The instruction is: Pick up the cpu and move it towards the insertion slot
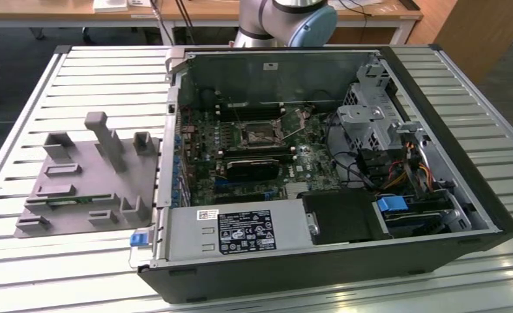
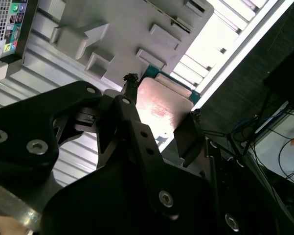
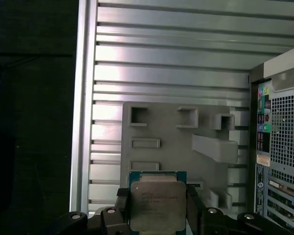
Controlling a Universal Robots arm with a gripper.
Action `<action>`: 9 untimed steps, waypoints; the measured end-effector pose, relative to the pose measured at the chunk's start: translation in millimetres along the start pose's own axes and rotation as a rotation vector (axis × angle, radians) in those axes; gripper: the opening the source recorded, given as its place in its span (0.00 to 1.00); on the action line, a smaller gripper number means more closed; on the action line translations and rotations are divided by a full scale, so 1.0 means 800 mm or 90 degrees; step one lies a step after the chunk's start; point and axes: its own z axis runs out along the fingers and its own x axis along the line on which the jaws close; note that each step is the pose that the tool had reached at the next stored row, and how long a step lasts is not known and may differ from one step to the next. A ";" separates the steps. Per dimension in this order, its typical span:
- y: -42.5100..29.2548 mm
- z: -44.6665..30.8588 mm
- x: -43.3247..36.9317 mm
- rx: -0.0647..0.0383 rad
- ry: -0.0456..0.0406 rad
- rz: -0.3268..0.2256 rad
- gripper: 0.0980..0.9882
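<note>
Pinching the cpu (image 3: 157, 205) by two sides, pincer (image 3: 157, 197), cpu's lower edge cut off, grey fixture (image 3: 186, 142) behind

Light fell from overhead, even across the exterior view, though the table (image 1: 30, 261) slats glared white near the front. The case (image 1: 265, 72) walls threw soft shade inside. In the second wrist view I saw the slats beyond the fixture (image 2: 137, 24) burn out to white, the cpu (image 2: 159, 105) lid carry a pinkish sheen, and the gripper (image 2: 163, 96) go near-black. In the first wrist view the floor (image 3: 29, 122) was almost black.
</note>
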 end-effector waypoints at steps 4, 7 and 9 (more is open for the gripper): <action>0.0003 -0.0129 -0.001 0.000 -0.0002 0.000 0.50; 0.0004 -0.0180 -0.001 0.000 -0.0004 0.000 0.50; 0.0004 -0.0180 -0.001 0.000 -0.0004 0.000 0.50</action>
